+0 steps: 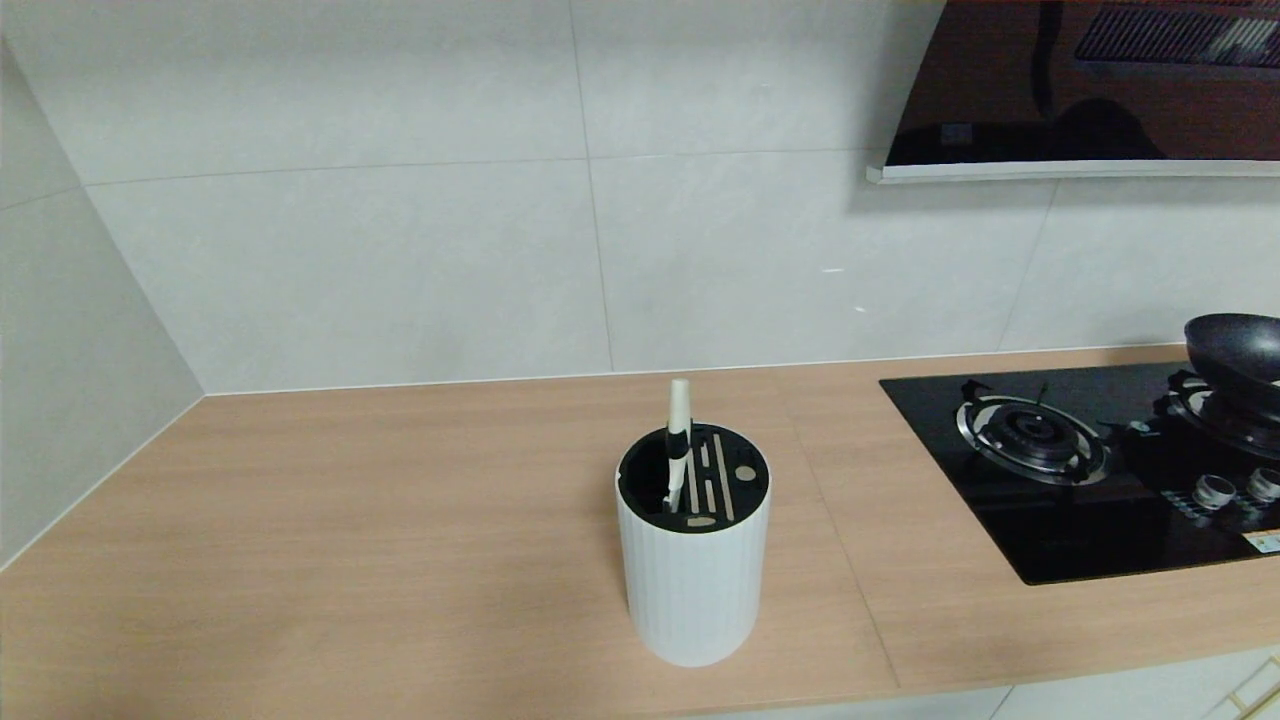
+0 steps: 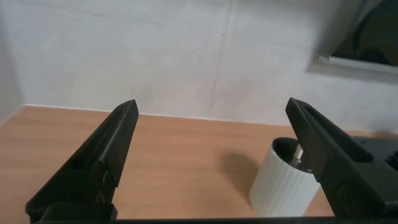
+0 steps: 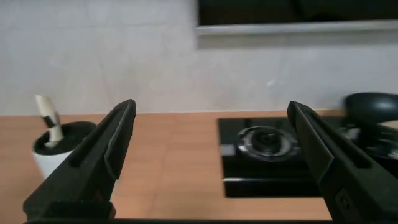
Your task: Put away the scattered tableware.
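Note:
A white ribbed cylindrical holder [image 1: 694, 560] with a black slotted top stands on the wooden counter [image 1: 350, 540], near its front edge. One utensil with a cream and black handle [image 1: 677, 440] stands upright in the holder's round opening. My left gripper [image 2: 211, 109] is open and held above the counter, with the holder [image 2: 283, 180] ahead of it and nothing between its fingers. My right gripper [image 3: 211, 109] is open too, held off the counter with the holder [image 3: 57, 146] and utensil [image 3: 48, 118] to one side.
A black gas hob [image 1: 1100, 470] is set into the counter at the right, with a dark wok [image 1: 1235, 350] on its far burner. A range hood [image 1: 1080, 90] hangs above it. Tiled walls close the back and left sides.

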Motion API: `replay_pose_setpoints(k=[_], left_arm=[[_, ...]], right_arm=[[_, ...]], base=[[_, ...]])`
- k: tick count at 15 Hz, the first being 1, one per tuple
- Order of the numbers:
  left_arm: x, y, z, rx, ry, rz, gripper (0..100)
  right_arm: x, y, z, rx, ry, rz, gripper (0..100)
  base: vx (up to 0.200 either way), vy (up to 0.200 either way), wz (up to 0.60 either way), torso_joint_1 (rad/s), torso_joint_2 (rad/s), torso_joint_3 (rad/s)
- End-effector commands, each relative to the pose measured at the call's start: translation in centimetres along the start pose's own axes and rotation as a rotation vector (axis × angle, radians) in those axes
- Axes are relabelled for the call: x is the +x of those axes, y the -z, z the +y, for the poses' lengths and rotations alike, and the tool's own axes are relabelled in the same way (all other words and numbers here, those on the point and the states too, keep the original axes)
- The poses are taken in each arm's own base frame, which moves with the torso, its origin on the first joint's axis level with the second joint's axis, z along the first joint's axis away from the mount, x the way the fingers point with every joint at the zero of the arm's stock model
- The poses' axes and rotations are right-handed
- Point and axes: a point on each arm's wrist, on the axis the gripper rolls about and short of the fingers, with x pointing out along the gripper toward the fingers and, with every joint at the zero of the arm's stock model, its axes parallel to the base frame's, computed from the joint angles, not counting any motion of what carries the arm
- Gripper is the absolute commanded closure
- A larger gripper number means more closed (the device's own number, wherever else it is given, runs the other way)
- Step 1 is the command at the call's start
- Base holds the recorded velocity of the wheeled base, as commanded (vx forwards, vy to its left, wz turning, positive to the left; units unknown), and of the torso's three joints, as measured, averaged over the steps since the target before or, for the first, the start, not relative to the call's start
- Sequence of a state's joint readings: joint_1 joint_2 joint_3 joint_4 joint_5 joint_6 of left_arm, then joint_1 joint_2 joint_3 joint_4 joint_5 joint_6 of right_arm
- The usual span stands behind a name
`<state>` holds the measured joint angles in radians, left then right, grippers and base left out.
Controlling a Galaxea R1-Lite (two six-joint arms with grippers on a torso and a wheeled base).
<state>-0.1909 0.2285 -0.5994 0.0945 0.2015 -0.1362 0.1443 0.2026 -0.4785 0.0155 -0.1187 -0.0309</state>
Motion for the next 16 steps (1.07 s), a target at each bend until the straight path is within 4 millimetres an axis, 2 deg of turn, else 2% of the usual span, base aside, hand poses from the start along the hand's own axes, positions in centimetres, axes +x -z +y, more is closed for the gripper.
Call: replay_pose_setpoints(k=[1,2,4,6,7,8,9,10,13,16], left_arm=[[-3.0,0.8,0.0,0.008,-0.049,-0.089,0],[-3.0,1.8,-0.3,0.028,-0.112,-0.076,0],[-3.7,3.2,-0.5,0.065,-0.097,-0.082,0],[-2.7,7.0,0.0,0.207,-0.108,0.030,0],[-1.9,9.7,0.5,0.250,-0.118,0.123,0],[-1.6,10.9,0.8,0.267,-0.118,0.160,0],[-1.1,13.5,1.3,0.278,-0.119,0.220,0],[-0.8,15.4,1.6,0.275,-0.112,0.234,0],[-0.9,15.8,1.5,0.197,-0.034,0.277,0],[-0.9,15.7,1.4,0.202,-0.020,0.269,0]], right_arm=[[-1.9,1.2,0.1,-0.015,0.050,-0.051,0],[-2.7,1.7,0.7,-0.037,0.084,-0.088,0],[-3.3,2.7,1.0,-0.052,0.015,-0.089,0],[-2.6,4.5,0.9,-0.051,0.052,-0.027,0],[-2.2,5.8,0.9,-0.051,0.051,0.020,0],[-2.0,6.6,0.9,-0.051,0.052,0.043,0],[-1.5,8.5,0.9,-0.051,0.051,0.099,0],[-1.2,9.9,0.8,-0.051,0.049,0.123,0],[-0.9,12.6,0.8,-0.103,0.038,0.193,0],[-0.9,12.8,0.9,-0.100,-0.002,0.219,0]], base=[[0.000,0.000,0.00,0.000,0.00,0.000],[0.000,0.000,0.00,0.000,0.00,0.000],[0.000,0.000,0.00,0.000,0.00,0.000],[0.000,0.000,0.00,0.000,0.00,0.000],[0.000,0.000,0.00,0.000,0.00,0.000],[0.000,0.000,0.00,0.000,0.00,0.000],[0.000,0.000,0.00,0.000,0.00,0.000],[0.000,0.000,0.00,0.000,0.00,0.000],[0.000,0.000,0.00,0.000,0.00,0.000],[0.000,0.000,0.00,0.000,0.00,0.000]])
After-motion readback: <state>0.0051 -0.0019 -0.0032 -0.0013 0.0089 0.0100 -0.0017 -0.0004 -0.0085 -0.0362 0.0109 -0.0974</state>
